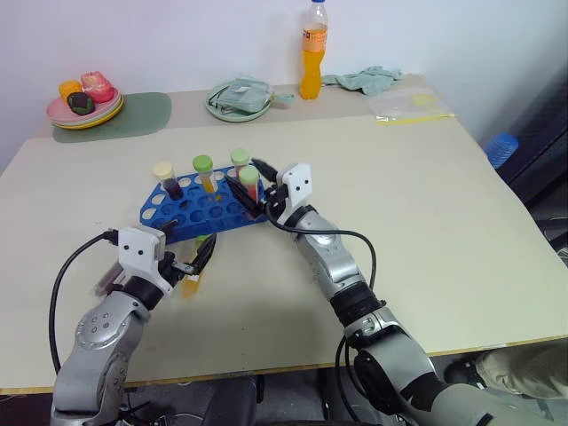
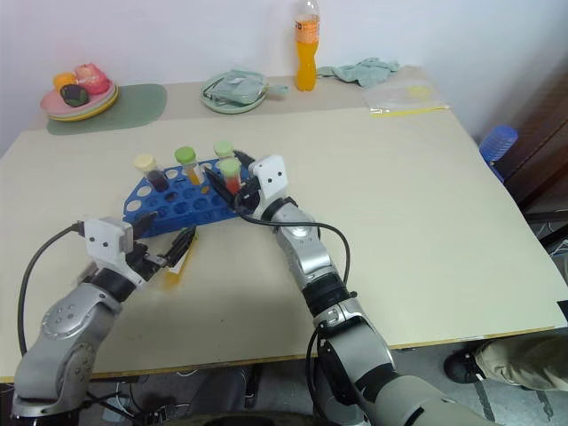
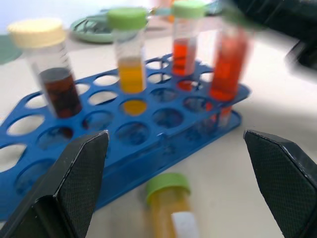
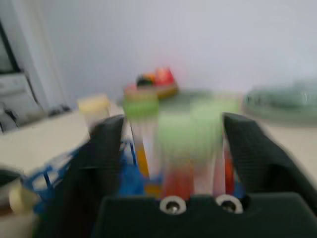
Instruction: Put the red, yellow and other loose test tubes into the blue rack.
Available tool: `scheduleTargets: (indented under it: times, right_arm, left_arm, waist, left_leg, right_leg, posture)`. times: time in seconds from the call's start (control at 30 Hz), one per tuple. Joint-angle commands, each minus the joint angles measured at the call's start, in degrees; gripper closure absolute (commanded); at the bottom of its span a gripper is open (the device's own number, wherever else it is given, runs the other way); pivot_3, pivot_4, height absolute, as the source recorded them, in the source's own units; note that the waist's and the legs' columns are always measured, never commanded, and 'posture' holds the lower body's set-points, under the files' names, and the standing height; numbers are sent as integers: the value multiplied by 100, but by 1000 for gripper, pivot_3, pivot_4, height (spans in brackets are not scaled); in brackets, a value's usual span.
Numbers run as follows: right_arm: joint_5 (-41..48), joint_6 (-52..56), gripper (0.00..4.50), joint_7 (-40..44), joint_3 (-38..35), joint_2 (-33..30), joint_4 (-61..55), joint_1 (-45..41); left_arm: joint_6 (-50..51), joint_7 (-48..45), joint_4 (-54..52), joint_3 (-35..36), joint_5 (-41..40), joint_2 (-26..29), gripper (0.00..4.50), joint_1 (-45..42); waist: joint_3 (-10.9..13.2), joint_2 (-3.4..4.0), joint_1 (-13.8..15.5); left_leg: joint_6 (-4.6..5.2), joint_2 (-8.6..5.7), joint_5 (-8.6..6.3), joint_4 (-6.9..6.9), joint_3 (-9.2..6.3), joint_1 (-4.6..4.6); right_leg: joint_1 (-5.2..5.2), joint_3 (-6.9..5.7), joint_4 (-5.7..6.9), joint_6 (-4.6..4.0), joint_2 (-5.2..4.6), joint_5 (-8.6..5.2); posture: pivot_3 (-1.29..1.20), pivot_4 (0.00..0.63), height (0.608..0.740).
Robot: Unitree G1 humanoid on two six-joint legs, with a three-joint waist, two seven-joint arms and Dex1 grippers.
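A pale beige tabletop is set against a white wall. At its far left corner a stack of pink and yellow plates with toy food is seen beside a dull green oval mat. Further right along the far edge stand a pale green plate with a folded cloth, a clear plastic bottle of orange drink, a crumpled pale green rag and a clear plastic bag. Beyond the table's right edge a blue round object is visible.

Near the left front of the table the left gripper is held low with its two black fingers spread wide apart and nothing between them. A loose yellow-filled test tube with a green cap lies flat on the tabletop between those fingers, just in front of the blue plastic rack, its cap towards the rack.

In the rack four tubes stand upright: a dark-filled tube with a cream cap, a yellow-filled tube with a green cap, and two red-filled tubes with green caps at the rack's right end. The right gripper is placed at that right end, its fingers parted on either side of the nearer red tube; contact with the tube cannot be told.
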Motion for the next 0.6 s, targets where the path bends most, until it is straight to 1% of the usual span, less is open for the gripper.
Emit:
scheduleTargets:
  times: [0.03,0.13,0.17,0.23,0.27,0.3,0.33,0.37,0.4,0.47,0.53,0.6]
  right_arm:
    - [187,252,836,186,83,69,-872,176]
    - [295,644,836,394,83,-147,-1408,287]
    - [324,758,836,451,70,-213,-1533,304]
    - [394,1024,836,638,29,-455,-1780,298]
    - [477,1231,836,886,5,-730,-1970,294]
    - [541,1387,836,1058,-8,-926,-2111,294]
    - [624,1548,836,1301,-12,-1180,-2268,309]
    - [687,1667,836,1459,-10,-1354,-2381,320]
    - [725,1766,836,1552,-1,-1462,-2456,331]
    - [780,1888,836,1883,42,-1812,-2661,400]
    - [895,2055,836,2133,53,-2067,-2867,486]
    - [1006,2250,836,2364,122,-2269,-3166,662]
  left_arm:
    - [1048,254,-808,243,-439,419,0,-369]
    - [2583,731,-1318,461,-1306,690,0,-891]
    - [2961,848,-1452,468,-1438,799,0,-1040]
    - [4143,1333,-1718,460,-1558,943,0,-1527]
    - [5255,1504,-1745,541,-1524,867,0,-1970]
    - [6007,1649,-1735,608,-1542,804,0,-2273]
    - [6423,1872,-1514,754,-1938,776,0,-2320]
    - [6623,2088,-1332,857,-2300,774,0,-2321]
    - [6624,2250,-1173,857,-2670,963,0,-2259]
    - [6624,2768,-782,697,-3596,1600,0,-2174]
    - [6624,3379,-426,562,-4417,2032,0,-2257]
    - [6624,4148,261,453,-5130,1859,0,-2529]
  waist:
    - [-1,-1,5]
    - [-1,-2,13]
    - [-1,-2,10]
    - [0,0,4]
    - [1,0,20]
    - [0,-2,16]
    - [0,-3,4]
    - [-1,-4,-14]
    - [-1,-3,-36]
    - [2,-7,-56]
    - [2,-7,-28]
    - [1,-2,25]
  left_leg:
    - [0,0,0,1,-1,0]
    - [0,2,0,3,-4,0]
    - [0,2,0,4,-3,0]
    - [0,0,0,4,-2,1]
    - [0,-2,0,2,-2,1]
    - [0,-3,0,7,-4,0]
    - [0,-4,0,7,-4,0]
    - [0,-4,0,11,-3,1]
    - [0,-4,0,9,-3,2]
    - [2,3,-1,0,0,4]
    - [2,13,-1,-5,-3,4]
    - [-1,13,-1,-2,-3,3]
  right_leg:
    - [0,-1,0,0,0,0]
    - [4,-1,0,1,-2,0]
    - [6,0,0,1,-2,0]
    - [5,0,1,1,-1,0]
    - [5,-1,2,1,0,0]
    - [9,-6,3,2,3,0]
    - [9,-6,2,2,4,0]
    - [13,-6,2,3,6,0]
    - [13,-4,2,3,5,0]
    - [2,1,4,1,12,-1]
    - [-7,2,10,-5,18,-4]
    - [-8,3,13,-8,16,-6]
  posture:
    - [0,150,740]
    - [0,150,740]
    - [0,150,740]
    - [0,150,740]
    - [0,150,740]
    - [0,150,740]
    - [0,150,740]
    - [0,150,740]
    - [0,150,740]
    - [0,150,740]
    - [0,150,740]
    - [0,150,740]
